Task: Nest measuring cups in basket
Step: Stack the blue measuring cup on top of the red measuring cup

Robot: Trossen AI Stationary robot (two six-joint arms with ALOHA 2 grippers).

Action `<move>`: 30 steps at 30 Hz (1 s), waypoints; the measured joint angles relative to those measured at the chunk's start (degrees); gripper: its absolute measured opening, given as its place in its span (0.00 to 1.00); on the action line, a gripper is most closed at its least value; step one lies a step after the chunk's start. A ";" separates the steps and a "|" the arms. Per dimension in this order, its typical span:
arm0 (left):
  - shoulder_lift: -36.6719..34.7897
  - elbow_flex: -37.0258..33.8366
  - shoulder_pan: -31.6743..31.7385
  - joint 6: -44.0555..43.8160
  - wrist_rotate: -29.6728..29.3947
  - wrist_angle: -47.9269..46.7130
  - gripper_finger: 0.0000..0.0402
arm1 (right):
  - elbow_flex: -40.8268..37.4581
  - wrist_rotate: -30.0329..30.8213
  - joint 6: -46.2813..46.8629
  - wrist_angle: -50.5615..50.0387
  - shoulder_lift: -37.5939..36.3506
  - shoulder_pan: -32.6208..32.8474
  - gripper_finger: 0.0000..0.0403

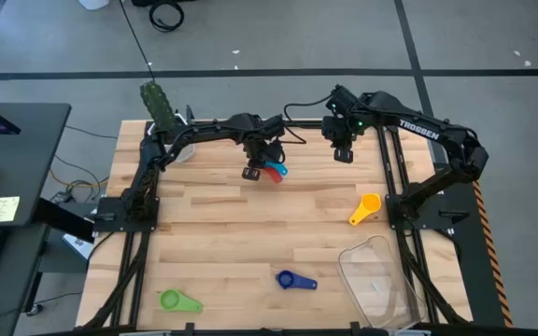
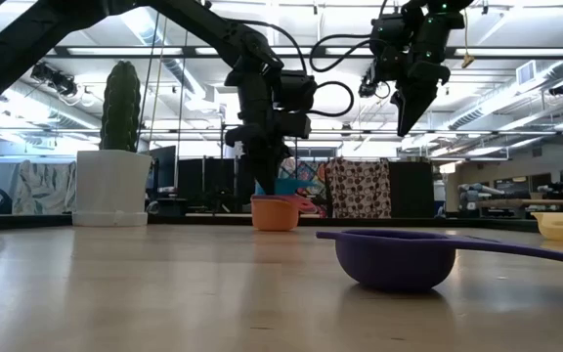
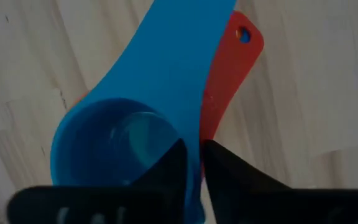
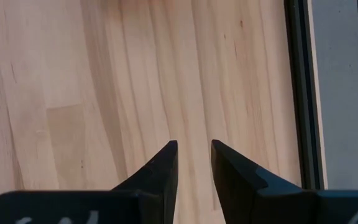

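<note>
The measuring cups are scattered: green (image 1: 170, 300), a blue cup (image 1: 274, 171) stacked on red under the left claw (image 1: 258, 161), whose fingers seem slightly parted astride its rim. Lift straight up, clearing the stack. Right claw (image 1: 342, 152) hangs empty, narrowly open.

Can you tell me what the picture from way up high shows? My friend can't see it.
Two dark robot arms reach over a wooden table; the left end effector hovers over stacked blue and red measuring cups. Yellow, dark blue and green cups lie scattered, beside a clear basket.
</note>
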 joint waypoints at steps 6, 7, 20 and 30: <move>-0.11 0.01 -0.22 0.13 -2.82 -0.59 0.21 | 0.00 0.00 -0.02 -0.02 0.00 -0.14 0.25; -0.21 0.01 -0.22 0.15 -3.22 -0.94 0.21 | 0.00 -0.05 -0.03 -0.04 0.00 -0.14 0.25; -6.59 0.16 -1.61 -10.56 4.74 -4.38 0.20 | 0.00 -7.84 3.01 4.51 0.25 -0.77 0.22; -4.15 -0.04 -4.57 -18.62 6.60 -3.11 0.16 | 0.00 -11.26 3.65 11.34 10.35 -0.55 0.13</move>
